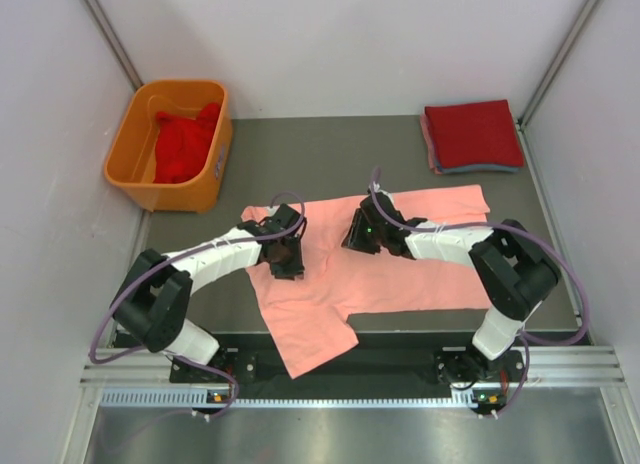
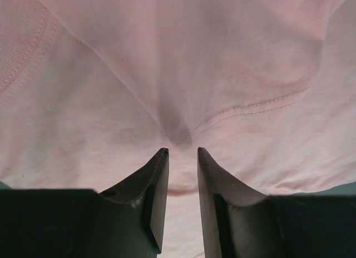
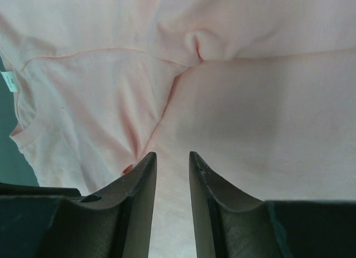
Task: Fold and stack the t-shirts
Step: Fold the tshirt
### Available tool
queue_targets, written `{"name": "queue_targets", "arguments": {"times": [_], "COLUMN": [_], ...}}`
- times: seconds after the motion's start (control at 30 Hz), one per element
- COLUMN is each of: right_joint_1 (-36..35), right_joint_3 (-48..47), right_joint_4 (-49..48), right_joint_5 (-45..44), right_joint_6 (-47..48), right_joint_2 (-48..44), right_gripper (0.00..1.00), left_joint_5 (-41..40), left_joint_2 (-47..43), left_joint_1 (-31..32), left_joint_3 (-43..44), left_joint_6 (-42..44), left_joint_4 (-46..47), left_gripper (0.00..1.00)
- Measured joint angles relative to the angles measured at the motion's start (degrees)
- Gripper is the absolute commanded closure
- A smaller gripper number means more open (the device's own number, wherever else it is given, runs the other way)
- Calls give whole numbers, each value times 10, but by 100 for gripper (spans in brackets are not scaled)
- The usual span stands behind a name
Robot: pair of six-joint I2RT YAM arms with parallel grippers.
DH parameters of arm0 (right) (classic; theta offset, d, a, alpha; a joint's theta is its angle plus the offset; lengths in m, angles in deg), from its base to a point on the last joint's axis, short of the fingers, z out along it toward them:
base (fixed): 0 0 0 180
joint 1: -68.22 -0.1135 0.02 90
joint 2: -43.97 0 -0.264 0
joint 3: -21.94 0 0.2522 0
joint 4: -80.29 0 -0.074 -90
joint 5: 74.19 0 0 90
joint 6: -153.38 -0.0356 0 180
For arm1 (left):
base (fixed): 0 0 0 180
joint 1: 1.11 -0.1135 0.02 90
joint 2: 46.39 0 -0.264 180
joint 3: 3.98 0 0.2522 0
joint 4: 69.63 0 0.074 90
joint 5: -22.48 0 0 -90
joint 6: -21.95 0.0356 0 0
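An orange plastic tub (image 1: 168,192) stands in the upper left of the overhead view, on the far left corner of the dark grey worktop (image 1: 330,149) and close to the white side wall (image 1: 50,134). A white back panel (image 1: 340,34) closes the top of the frame, and a silver metal rail (image 1: 570,369) crosses the bottom, with a brushed steel sheet (image 1: 350,439) below it. In the right wrist view, a sliver of worktop (image 3: 4,155) shows at the left edge.

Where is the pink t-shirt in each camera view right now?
Top external: pink t-shirt spread mid-table, centre of frame.
Left wrist: fills the frame beyond the left gripper.
Right wrist: fills the frame; white neck label at left edge.
Shared landmark: dark table edging the shirt.
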Motion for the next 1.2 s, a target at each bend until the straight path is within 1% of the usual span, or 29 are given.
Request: {"name": "queue_targets", "arguments": {"times": [0.23,0.37,0.4,0.47,0.5,0.53,0.67,0.8,0.97,1.2], "right_joint_1": [0,0,0,0,0,0,0,0,0,0], "right_joint_3": [15,16,16,16,16,16,16,16,16,16], "right_joint_4": [-10,-15,-17,-18,-18,-18,-20,-20,-22,-22], "right_joint_5": [5,6,6,7,8,8,9,10,10,10], "right_joint_6": [-1,-4,-5,-5,-5,-5,-5,-7,-9,-11], "right_joint_2": [-7,-13,-13,-13,-13,-13,-13,-13,-13,-13], "right_gripper": [69,69,69,69,69,69,69,69,69,70], "left_joint_5": [-12,-14,-14,-16,-16,-17,-25,-45,-73,-75], "left_joint_2": [6,21,23,25,26,26,26,21,-18,-23], "left_joint_1": [3,4,4,5,5,5,6,10,15,23], "left_joint_3": [-21,-22,-23,-23,-23,-23,-22,-11,-4,-14], "left_joint_6": [-30,-35,-37,-41,-42,-43,-45,-44,-44,-46], "left_joint_4": [38,53,55,56,56,55,49,20,-16,-20], "left_gripper": [67,77,84,89,96,100,100,100,100,100]}}
